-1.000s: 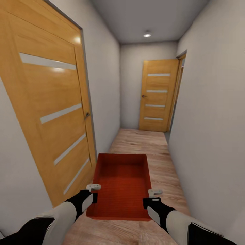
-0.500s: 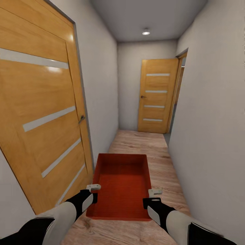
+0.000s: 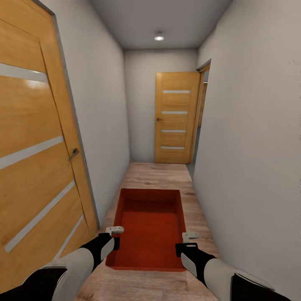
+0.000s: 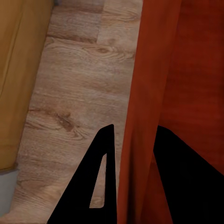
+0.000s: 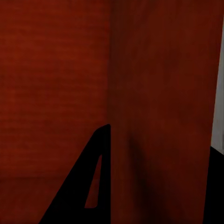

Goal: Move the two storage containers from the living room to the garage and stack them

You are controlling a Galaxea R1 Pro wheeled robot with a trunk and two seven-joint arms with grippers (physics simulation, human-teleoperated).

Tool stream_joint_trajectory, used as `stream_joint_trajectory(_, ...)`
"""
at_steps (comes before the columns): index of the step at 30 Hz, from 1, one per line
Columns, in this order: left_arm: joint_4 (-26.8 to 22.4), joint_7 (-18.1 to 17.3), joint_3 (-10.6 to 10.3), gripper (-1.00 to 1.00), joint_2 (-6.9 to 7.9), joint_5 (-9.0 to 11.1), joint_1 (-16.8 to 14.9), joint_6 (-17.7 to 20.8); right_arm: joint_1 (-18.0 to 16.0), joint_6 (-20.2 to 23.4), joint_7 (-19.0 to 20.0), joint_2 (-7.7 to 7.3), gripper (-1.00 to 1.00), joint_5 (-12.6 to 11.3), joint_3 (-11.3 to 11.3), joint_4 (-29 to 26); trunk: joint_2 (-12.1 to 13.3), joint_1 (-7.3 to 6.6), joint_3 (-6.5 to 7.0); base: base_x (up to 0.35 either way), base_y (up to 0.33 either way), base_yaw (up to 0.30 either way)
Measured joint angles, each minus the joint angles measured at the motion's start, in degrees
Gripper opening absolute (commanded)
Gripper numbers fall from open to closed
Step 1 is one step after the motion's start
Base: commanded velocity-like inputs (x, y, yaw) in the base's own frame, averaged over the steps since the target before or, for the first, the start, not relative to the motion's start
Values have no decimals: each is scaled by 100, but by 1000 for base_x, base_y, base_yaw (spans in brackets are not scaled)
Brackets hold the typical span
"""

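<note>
Container [image 3: 150, 225] hangs clamped between left pincer [image 3: 113, 236] and right pincer [image 3: 187, 242].

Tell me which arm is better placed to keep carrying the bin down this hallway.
Neither alone. The left claw pinches the left wall of the orange-red bin and the right claw pinches its right wall, so the two arms share the load. The wood floor ahead leads to a far door.

Narrow corridor, open ahead

Wood floor [image 3: 156, 175] lay clear to the far door [image 3: 175, 119]; a side door [image 3: 33, 159] and wall [image 3: 251, 159] hemmed the carried container [image 3: 148, 228].
</note>
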Motion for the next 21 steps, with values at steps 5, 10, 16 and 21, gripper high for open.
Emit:
stream_joint_trajectory(5,-2,1,7,-100,-1,-9,-1,2,-2,2,2,-1,-100,0,-1,0,0,0,0,321,0,-84)
stream_joint_trajectory(10,-1,0,0,-100,1,-2,-1,1,-1,2,1,1,-100,5,-5,0,0,0,0,321,0,-7)
stream_joint_trajectory(16,-2,1,7,-100,-1,-11,-1,2,-1,2,2,-1,-100,3,-4,-1,0,0,0,321,0,0)
stream_joint_trajectory(21,-4,0,9,-100,-1,-9,2,1,-3,2,2,0,-100,-10,11,1,0,0,0,321,0,0)
